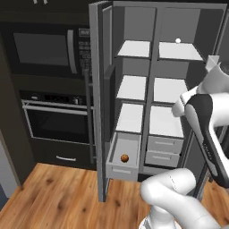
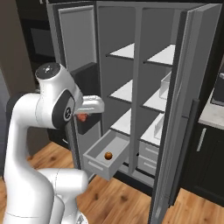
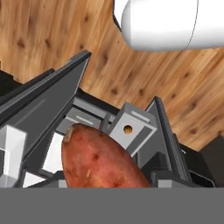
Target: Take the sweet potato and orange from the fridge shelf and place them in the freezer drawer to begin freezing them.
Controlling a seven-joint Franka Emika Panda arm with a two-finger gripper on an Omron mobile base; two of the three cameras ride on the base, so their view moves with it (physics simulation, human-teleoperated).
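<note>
Jaws, hidden but apparently closed on the sweet potato [image 3: 98, 157], carry it long axis forward, with the open freezer drawer [image 3: 131, 118], orange [image 3: 127, 129] inside, ahead and beyond its tip.

The sweet potato [image 3: 98, 158] is shown with a rough, matt reddish-brown skin, flecked with small pale and dark pits; the orange [image 1: 125, 158] is rendered as a dull orange-brown ball with no shine. The freezer drawer [image 2: 97, 161] and the fridge walls [image 1: 99, 89] are finished in flat, smooth matt grey, like painted metal or plastic; the shelves [image 1: 133, 87] are seen as plain smooth white. The floor [image 1: 53, 192] is given a warm wood grain with dark knots and a faint sheen; the oven [image 1: 56, 118] is faced in dark glossy glass with a brushed metal handle.
</note>
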